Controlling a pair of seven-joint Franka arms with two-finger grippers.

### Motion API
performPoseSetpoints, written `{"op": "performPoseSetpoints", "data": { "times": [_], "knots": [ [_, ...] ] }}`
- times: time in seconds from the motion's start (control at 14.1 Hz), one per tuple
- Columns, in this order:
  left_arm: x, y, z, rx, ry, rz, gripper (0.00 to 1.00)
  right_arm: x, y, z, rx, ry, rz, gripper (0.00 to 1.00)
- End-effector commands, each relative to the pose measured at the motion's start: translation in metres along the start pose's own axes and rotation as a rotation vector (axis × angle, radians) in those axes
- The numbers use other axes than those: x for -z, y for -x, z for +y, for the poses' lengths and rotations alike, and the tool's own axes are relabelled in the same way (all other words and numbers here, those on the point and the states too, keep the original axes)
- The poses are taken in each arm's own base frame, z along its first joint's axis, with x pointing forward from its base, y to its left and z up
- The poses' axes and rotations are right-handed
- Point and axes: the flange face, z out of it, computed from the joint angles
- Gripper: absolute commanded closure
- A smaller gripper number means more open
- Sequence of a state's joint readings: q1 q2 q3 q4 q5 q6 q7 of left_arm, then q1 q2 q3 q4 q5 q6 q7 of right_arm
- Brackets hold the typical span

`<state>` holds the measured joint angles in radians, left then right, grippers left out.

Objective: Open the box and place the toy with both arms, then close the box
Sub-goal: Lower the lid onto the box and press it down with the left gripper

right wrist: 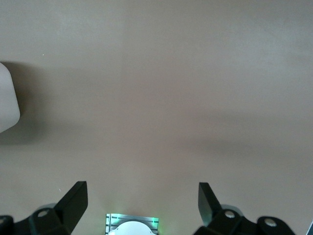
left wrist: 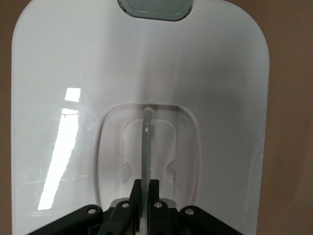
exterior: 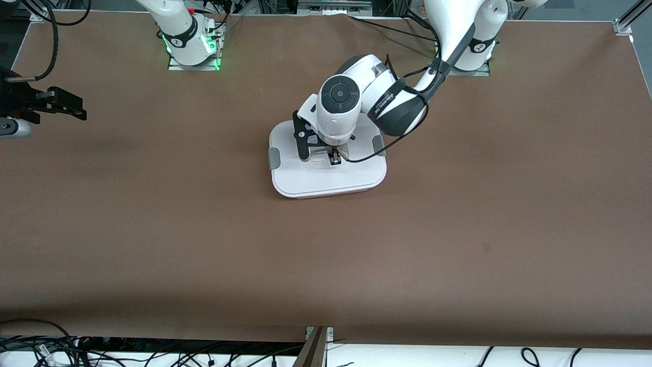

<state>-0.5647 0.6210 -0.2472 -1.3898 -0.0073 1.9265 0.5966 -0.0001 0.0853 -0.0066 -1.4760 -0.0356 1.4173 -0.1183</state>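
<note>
The box [exterior: 328,168] is sitting mid-worktop [exterior: 326,255] with its white lid [left wrist: 142,73] on, and no toy is showing in any view. The left gripper [exterior: 334,158] is reaching straight down onto the lid's middle, its jaws pinching the thin clear handle [left wrist: 146,147] standing upright in the recess; the handle is running lengthwise between them, in line with the grey clip [left wrist: 154,9]. So any lift is going straight up from here, I judge. The right gripper [exterior: 61,104] is waiting over the right arm's end of the worktop, jaws spread wide and empty, well apart from the box.
</note>
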Motion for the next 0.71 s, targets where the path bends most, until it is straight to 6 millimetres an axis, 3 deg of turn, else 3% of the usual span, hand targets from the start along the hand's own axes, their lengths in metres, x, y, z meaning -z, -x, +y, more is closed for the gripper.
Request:
{"op": "performPoseSetpoints", "data": {
  "times": [0.0, 0.21, 0.64],
  "knots": [
    [-0.009, 0.008, 0.001, 0.024, 0.026, -0.027, 1.0, 0.005, -0.001, 0.005, -0.012, 0.009, 0.008, 0.0],
    [-0.007, 0.013, -0.002, 0.042, 0.031, -0.035, 1.0, 0.005, -0.001, 0.006, -0.015, 0.007, 0.009, 0.0],
    [-0.013, 0.002, 0.017, 0.032, 0.035, -0.055, 1.0, 0.006, -0.001, 0.005, -0.008, 0.003, 0.01, 0.0]
  ]
}}
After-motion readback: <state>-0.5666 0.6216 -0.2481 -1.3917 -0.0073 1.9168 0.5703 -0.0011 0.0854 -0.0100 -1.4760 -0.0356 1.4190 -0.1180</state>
